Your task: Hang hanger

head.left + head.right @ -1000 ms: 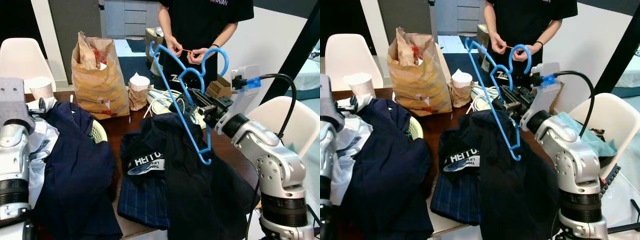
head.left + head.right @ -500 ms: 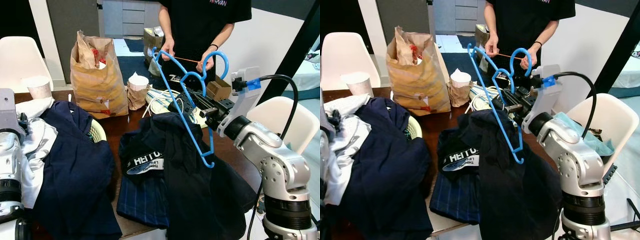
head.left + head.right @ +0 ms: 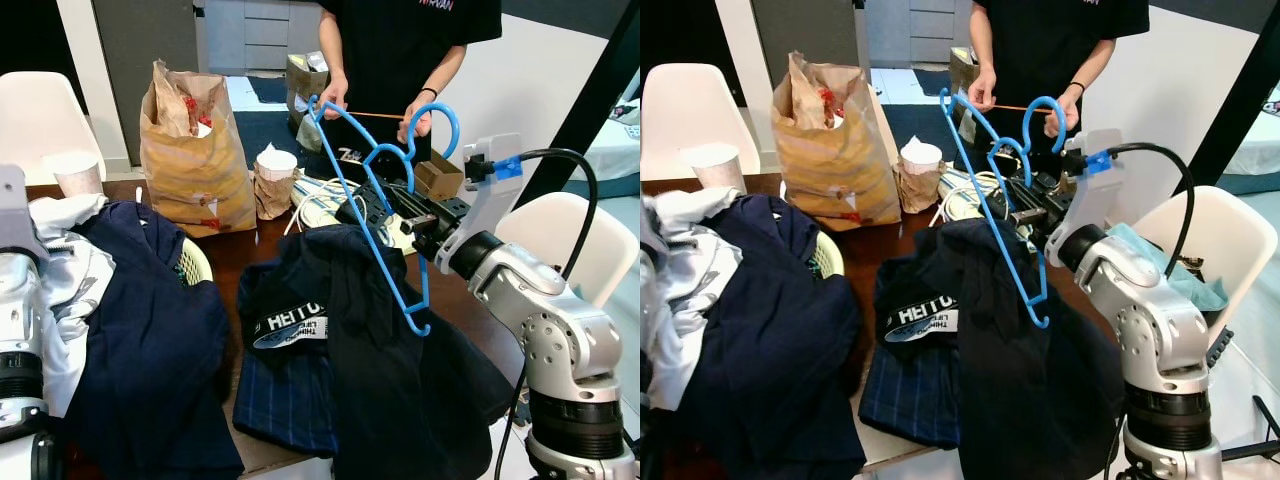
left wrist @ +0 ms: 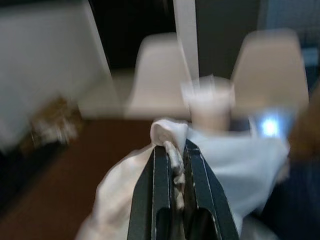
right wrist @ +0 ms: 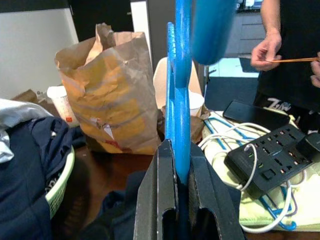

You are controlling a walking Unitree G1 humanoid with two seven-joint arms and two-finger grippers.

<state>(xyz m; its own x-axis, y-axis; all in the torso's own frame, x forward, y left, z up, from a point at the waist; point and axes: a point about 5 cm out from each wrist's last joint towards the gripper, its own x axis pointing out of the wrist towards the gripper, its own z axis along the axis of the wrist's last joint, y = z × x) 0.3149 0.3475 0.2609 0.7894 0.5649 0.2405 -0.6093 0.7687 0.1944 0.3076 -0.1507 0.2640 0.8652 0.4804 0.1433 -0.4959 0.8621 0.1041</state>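
So I'm holding the blue hanger up over the far right part of the tabletop, my right claw clenched on it partway along the frame. The hook end is pointing up and away, toward the thin orange rod a person is stretching between their two hands on the far side. The hook is still well short of that rod; it's not actually touching yet.

Handling-wise, I'm guessing this thing is light, stiff plastic and probably a bit slick, so it could swivel in the grip if I bump it. I'm pinching a flat section of the frame, which seems like the right spot: it's keeping the hook free to catch the rod. The rod itself looks skinny, so I'd go gently.

My left claw is down at the near left, pinching a fold of white cloth, not part of this job.

Lots of clutter below: dark clothes piled on the near side, a brown paper bag at the far left, and a power strip with white cables under the hanger.
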